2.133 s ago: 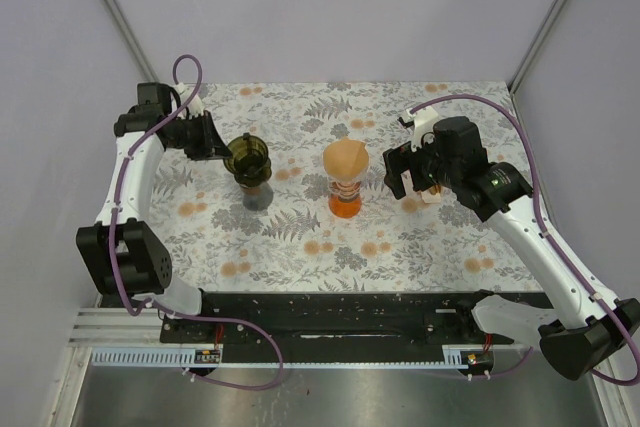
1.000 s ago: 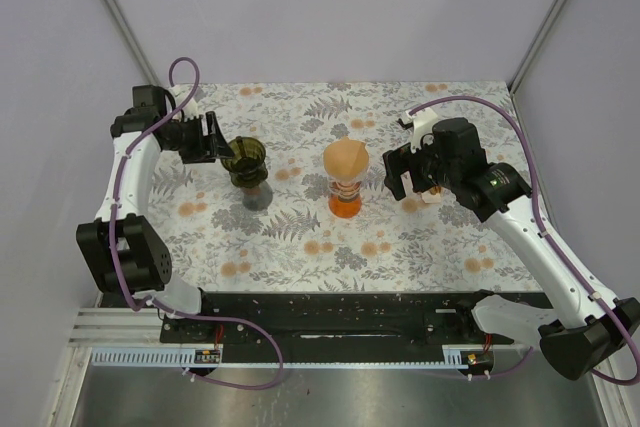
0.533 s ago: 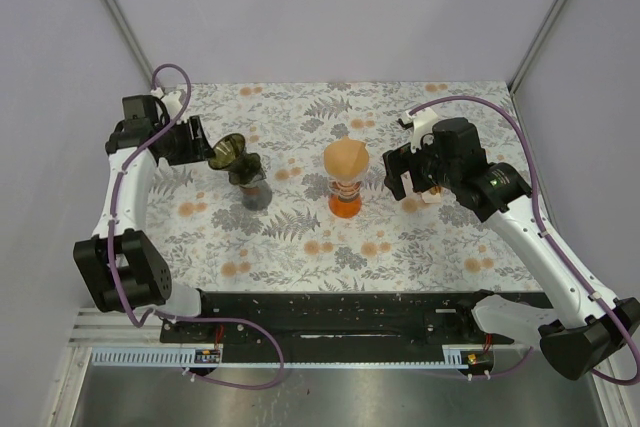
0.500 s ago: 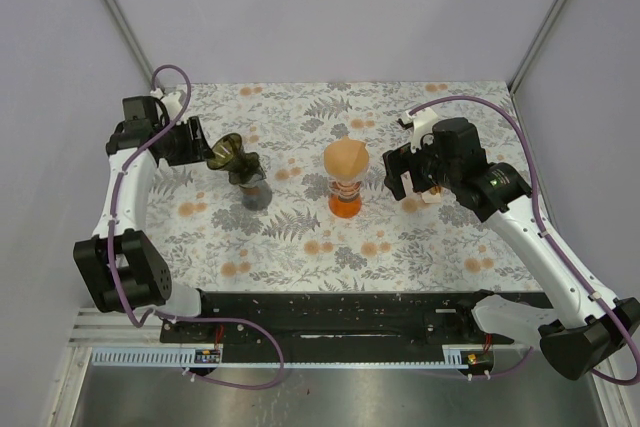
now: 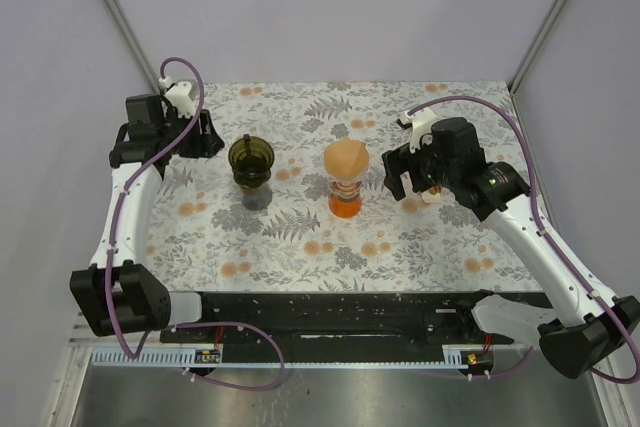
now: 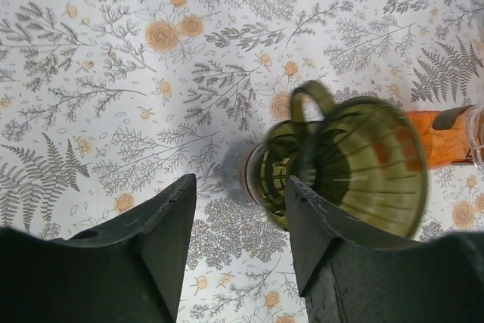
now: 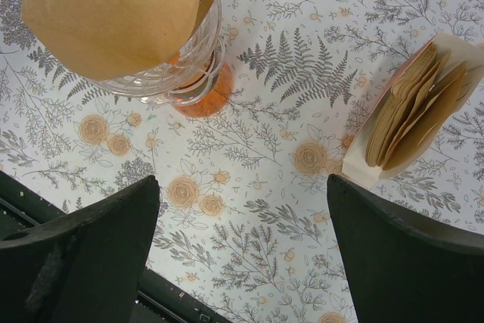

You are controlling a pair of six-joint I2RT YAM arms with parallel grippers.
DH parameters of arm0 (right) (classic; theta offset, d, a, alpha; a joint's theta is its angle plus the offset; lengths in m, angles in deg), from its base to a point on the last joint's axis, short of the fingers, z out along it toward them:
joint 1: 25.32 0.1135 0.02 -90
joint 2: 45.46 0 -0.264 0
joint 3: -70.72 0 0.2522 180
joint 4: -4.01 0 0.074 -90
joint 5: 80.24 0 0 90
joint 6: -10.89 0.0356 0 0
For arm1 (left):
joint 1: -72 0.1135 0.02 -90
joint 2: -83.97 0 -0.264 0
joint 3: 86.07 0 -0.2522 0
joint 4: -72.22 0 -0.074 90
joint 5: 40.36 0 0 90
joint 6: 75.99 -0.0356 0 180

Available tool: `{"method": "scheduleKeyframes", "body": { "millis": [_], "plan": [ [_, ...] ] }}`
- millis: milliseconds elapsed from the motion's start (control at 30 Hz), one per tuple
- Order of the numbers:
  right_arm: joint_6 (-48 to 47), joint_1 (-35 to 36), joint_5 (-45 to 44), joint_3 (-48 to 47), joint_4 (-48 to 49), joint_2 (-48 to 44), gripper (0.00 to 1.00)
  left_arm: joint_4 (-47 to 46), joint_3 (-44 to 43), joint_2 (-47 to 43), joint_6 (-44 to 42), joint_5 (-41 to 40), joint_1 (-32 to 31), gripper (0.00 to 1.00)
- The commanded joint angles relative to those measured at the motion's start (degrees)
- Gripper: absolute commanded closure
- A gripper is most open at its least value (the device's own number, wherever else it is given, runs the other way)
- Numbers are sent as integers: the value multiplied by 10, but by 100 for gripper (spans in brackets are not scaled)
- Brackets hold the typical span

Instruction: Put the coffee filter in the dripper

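Though partly behind one finger (image 6: pixel 325 255), green dripper (image 6: pixel 363 164) beyond spread left jaws; right jaws spread, empty.

Dripper side: at centre left the dripper (image 5: pixel 251 159) stands upright, with the left gripper (image 5: pixel 208 137) just beside it, jaws apart.
Middle gap: bare bench (image 5: pixel 298 232) separates the dripper from the glass stand (image 5: pixel 345 197) at centre.
Right of stand: a filter pack (image 7: pixel 397 115) stands apart from it.
Lower frame: the bench is open across its width.
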Motion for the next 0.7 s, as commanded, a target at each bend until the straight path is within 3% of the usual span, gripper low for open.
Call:
{"method": "scheduleKeyframes", "body": {
  "millis": [0,367,667],
  "plan": [
    [-7,-1,-6,-5,13,-13,1,7,-19,40,-10,8,5,46],
    [-7,-2,-5,0,13,-9,1,4,-48,30,9,-32,9,46],
    [-7,-1,-2,1,13,-14,1,-60,4,67,78,-90,29,50]
  ]
}}
